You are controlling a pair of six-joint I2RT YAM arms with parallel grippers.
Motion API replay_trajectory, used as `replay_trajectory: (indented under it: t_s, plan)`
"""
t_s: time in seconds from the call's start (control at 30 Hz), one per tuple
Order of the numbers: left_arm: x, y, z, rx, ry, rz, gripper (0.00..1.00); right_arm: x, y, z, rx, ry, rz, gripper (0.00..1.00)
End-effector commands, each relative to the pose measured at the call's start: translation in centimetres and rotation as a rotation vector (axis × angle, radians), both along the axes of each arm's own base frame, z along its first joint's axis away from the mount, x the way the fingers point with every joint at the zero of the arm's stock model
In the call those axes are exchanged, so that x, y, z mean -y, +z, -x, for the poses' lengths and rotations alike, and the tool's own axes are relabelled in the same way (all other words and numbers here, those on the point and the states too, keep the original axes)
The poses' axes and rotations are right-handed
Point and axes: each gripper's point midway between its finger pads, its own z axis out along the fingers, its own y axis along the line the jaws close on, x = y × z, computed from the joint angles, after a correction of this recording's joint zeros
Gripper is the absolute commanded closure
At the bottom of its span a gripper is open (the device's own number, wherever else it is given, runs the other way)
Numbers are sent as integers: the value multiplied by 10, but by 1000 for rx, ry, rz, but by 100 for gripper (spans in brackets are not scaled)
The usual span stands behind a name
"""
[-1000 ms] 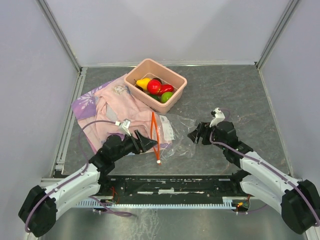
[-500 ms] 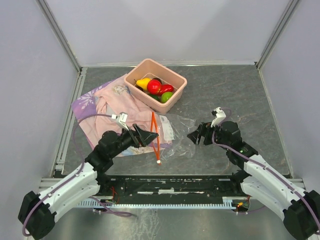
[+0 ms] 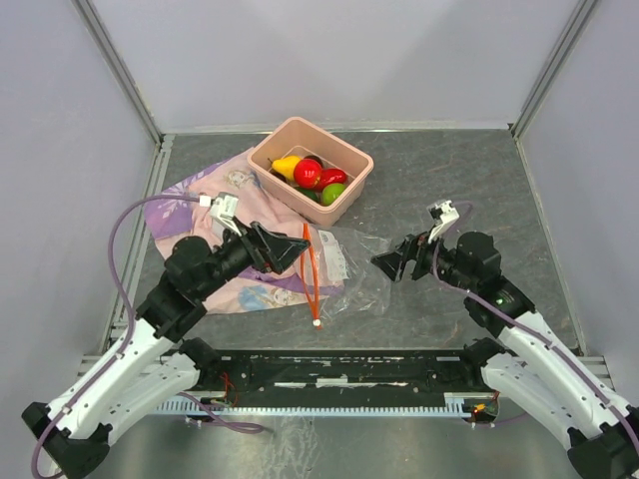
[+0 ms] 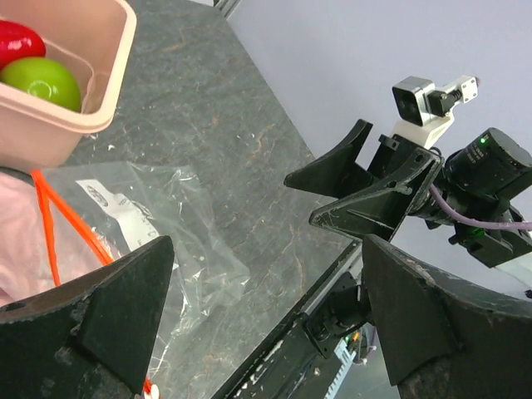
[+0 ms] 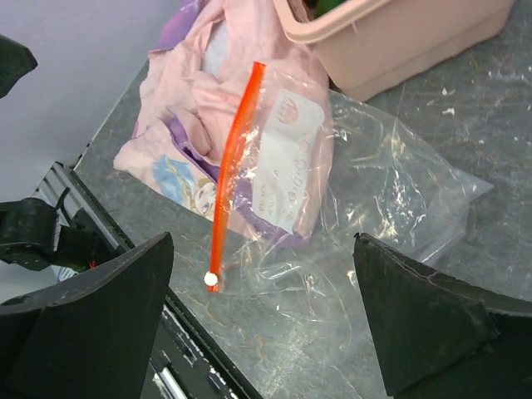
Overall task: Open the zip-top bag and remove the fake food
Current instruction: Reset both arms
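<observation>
**Zip-top bag** (image 3: pixel 344 264): clear, crinkled plastic lying flat on the counter (image 3: pixel 449 180).
- It sits between the two end effectors, just off the fingertips of the left one and near those of the right one.
- An orange-red zip strip (image 3: pixel 310 269) runs down its left side. In the left wrist view the strip shows as two orange lines spreading from one point.
- A small white slider (image 3: pixel 317 322) sits at the strip's near end.
- A white printed label (image 3: pixel 334 254) lies beside the strip.
- The strip side overlaps the cloth; the rest rests on bare counter.
- No fruit shape shows through the plastic.

**Fake food** (image 3: pixel 312 175): glossy pieces, all inside the tub.
- One yellow, two red and one green can be made out; a darker piece beneath them is unclear.
- They lie beyond the left end effector's tips and well apart from the right end effector.

**Tub** (image 3: pixel 262 158): salmon-pink, rectangular, upright. Its near wall is just past the far end of the bag.

**Cloth** (image 3: pixel 215 205): pink and purple print, rumpled, under and beside the left end effector.

**Left end effector** (image 3: pixel 285 251): fingers spread wide with nothing between them, raised above the cloth's edge and pointing toward the bag.

**Right end effector** (image 3: pixel 392 261): fingers spread wide and holding nothing, off the bag's right edge and facing the left end effector.
</observation>
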Motion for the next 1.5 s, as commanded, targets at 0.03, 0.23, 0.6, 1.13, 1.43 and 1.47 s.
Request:
replay_trajectory:
  t_s: [0.03,0.23,0.6,1.13,1.43,1.47]
  plan:
    - [-14,27,-3,89,37,-113,0,0,56,3,133,38,-12,3]
    - [-15,39,-14,109,62,-184,1,3,81,-4,177,27,34,3]
    - [-18,72,-55,198,119,-249,1,20,122,-48,181,-177,97,3]
    - [-52,141,-70,266,153,-154,1,2,198,-91,175,-215,85,1]
    - [-62,151,-74,289,200,-209,1,28,206,-110,164,-401,121,1]
    - [-62,149,-75,283,199,-213,1,33,204,-113,152,-438,124,1]
